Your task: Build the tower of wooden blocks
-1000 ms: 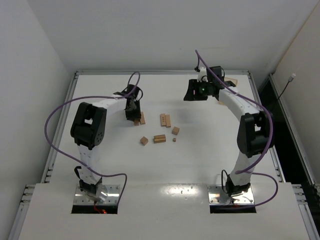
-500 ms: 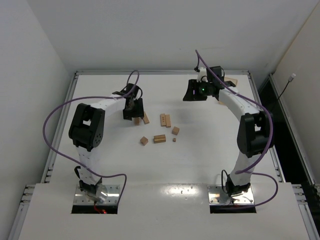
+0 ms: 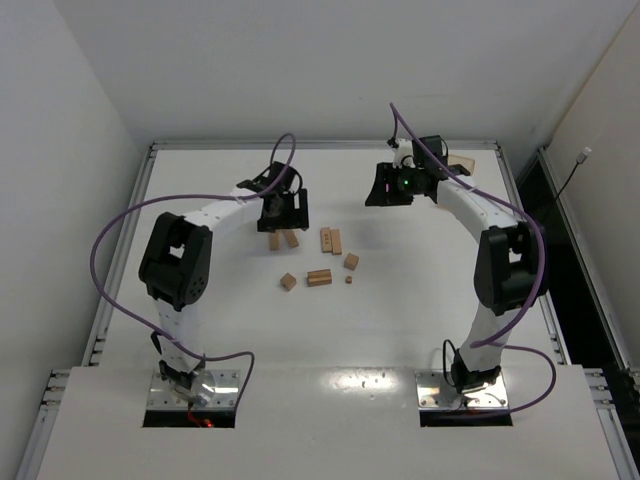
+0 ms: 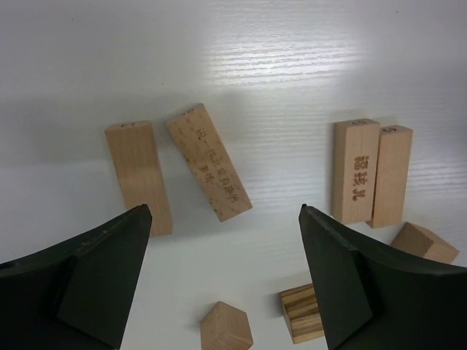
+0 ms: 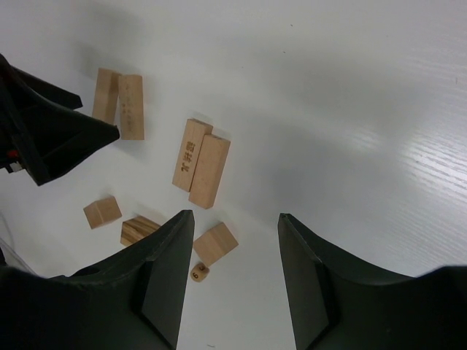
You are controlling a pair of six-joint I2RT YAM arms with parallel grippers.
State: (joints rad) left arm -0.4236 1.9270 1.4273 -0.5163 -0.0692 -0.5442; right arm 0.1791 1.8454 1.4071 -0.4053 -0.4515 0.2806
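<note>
The wood blocks lie loose and flat on the white table, none on top of another. Two bars [image 4: 139, 175] [image 4: 209, 162] lie side by side just under my left gripper [image 4: 222, 215], which hangs above them, open and empty. A second pair of bars [image 3: 330, 241] lies to their right. Nearer me are a cube [image 3: 351, 261], a striped bar [image 3: 319, 277], another cube [image 3: 288, 282] and a tiny bit [image 3: 348, 280]. My right gripper [image 5: 236, 219] hovers open at the back right [image 3: 393, 185] with nothing between its fingers.
One more wooden piece [image 3: 462, 163] lies at the far right corner behind the right arm. Purple cables loop off both arms. A raised rim [image 3: 150, 160] runs round the table.
My left gripper has opened and shifted right, letting go of a bar that now lies beside another one. The right arm has barely moved.
</note>
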